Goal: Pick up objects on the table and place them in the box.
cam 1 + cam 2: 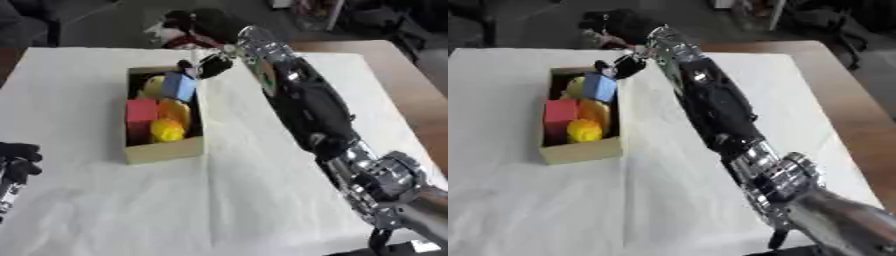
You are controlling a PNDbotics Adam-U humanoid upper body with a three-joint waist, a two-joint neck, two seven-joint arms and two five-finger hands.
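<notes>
A cardboard box (164, 150) stands on the white cloth, left of the middle. Inside lie a red block (141, 111), an orange piece (178, 111), a yellow round piece (166, 130) and another yellow piece (153, 85) at the far end. A blue block (181, 86) rests tilted in the box's far right part. My right hand (210, 64) reaches across from the right and lets go of the blue block. My left hand (17, 159) hovers at the lower left edge with relaxed fingers, holding nothing.
The white cloth (262, 200) covers most of a wooden table (411, 85), bare along the right side. My right arm (306, 105) stretches diagonally over the cloth. Dark clutter (619, 25) sits beyond the far edge.
</notes>
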